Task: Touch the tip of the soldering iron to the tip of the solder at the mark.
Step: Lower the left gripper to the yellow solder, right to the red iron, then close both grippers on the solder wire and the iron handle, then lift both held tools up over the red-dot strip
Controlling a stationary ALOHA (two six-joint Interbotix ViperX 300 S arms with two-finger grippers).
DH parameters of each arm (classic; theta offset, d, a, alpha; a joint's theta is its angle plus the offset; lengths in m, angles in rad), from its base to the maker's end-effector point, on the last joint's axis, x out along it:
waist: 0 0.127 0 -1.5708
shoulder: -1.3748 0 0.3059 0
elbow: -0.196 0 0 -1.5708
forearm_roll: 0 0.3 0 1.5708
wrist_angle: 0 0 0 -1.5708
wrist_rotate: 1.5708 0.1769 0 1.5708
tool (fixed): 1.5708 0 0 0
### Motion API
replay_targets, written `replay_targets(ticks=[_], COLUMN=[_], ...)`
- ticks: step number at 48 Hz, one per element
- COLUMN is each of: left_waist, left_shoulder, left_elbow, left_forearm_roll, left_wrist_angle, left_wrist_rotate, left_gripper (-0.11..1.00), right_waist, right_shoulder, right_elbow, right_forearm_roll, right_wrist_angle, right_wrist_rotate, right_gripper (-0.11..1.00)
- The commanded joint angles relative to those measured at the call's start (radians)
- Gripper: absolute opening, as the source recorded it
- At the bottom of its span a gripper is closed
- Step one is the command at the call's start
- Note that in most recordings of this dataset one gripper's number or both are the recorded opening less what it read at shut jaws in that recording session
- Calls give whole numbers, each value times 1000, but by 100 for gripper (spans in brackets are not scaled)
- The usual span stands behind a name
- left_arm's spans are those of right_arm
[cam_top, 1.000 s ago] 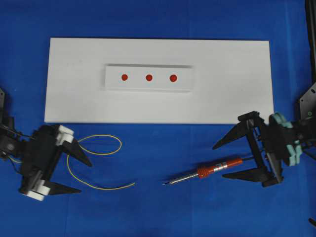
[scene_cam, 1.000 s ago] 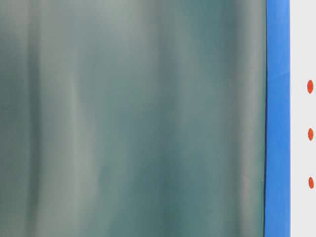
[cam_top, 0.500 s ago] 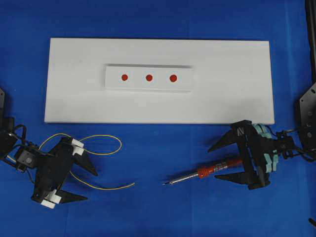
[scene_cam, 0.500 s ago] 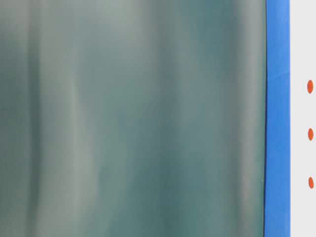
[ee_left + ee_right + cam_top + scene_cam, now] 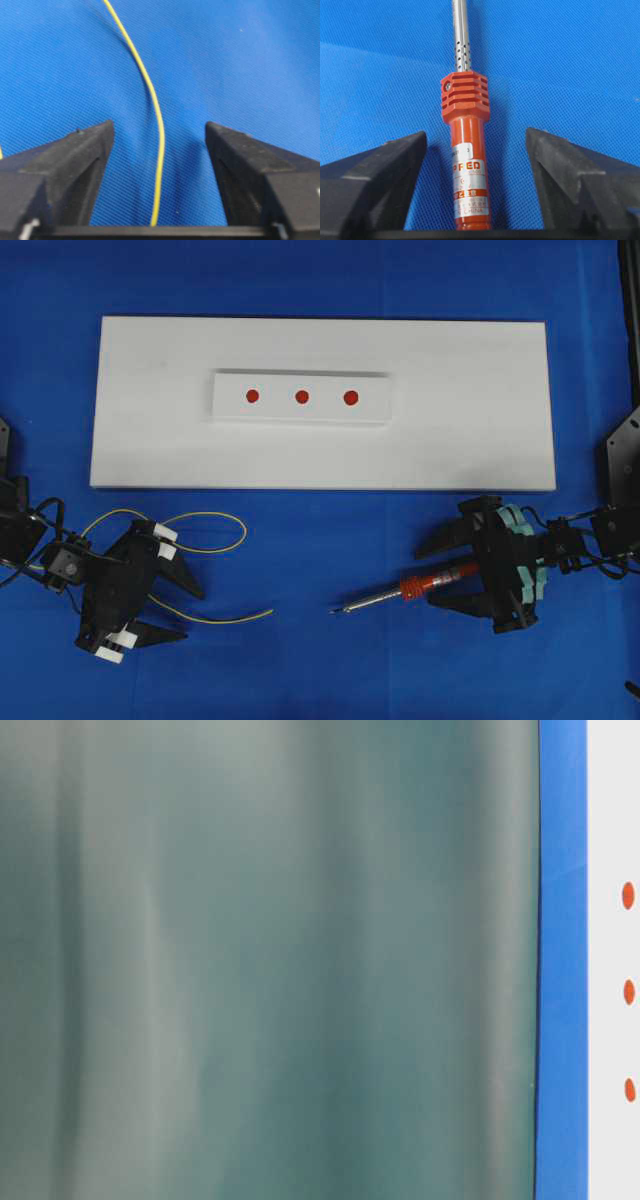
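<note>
Right end effector point(image 5: 476, 150) straddles the soldering iron point(image 5: 466, 150) handle, untouched.

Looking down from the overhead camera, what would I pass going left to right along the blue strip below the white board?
Left gripper with jaws either side of the solder → soldering iron, dark point leftmost, orange-red handle to the right → right gripper with jaws either side of the handle.

Left gripper point(image 5: 159, 135) low over blue cloth point(image 5: 240, 60), two black fingers point(image 5: 70, 165) stood apart, yellow solder point(image 5: 159, 150) ran between them from top of frame, curved, touched neither finger, lower end hidden behind gripper body.
</note>
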Motion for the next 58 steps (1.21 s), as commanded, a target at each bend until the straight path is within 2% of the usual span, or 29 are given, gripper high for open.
replay_targets(ticks=[1, 5, 10, 14, 28, 35, 40, 47, 58], left_waist=[0, 2, 6, 12, 14, 15, 14, 14, 15], left_shoulder=[-8, -5, -3, -5, -14, -84, -156, -265, -410], left_elbow=[-9, -18, -28, -29, -32, -40, -55, -100, -195], left_forearm_roll=[0, 0, 0, 0, -2, 0, 0, 0, 0], left_wrist_angle=[9, 23, 40, 41, 48, 118, 225, 442, 762], left_wrist_rotate=[2, 3, 5, 5, 3, -12, -28, -41, -43], left_gripper=[58, 37, 15, 2, 2, 2, 2, 2, 2], right_waist=[2, 2, 2, 2, 2, -15, -35, -61, -109], right_shoulder=[-8, -8, -8, -9, -9, -43, -109, -218, -376], right_elbow=[-8, -9, -9, -9, -17, -48, -87, -153, -219], right_forearm_roll=[0, 0, -2, -2, 0, 6, 9, 6, 0], right_wrist_angle=[8, 32, 44, 44, 55, 146, 301, 525, 795], right_wrist_rotate=[-5, -6, -8, -8, -8, -3, -5, -12, -49], right_gripper=[51, 30, 8, 6, 6, 6, 6, 6, 6])
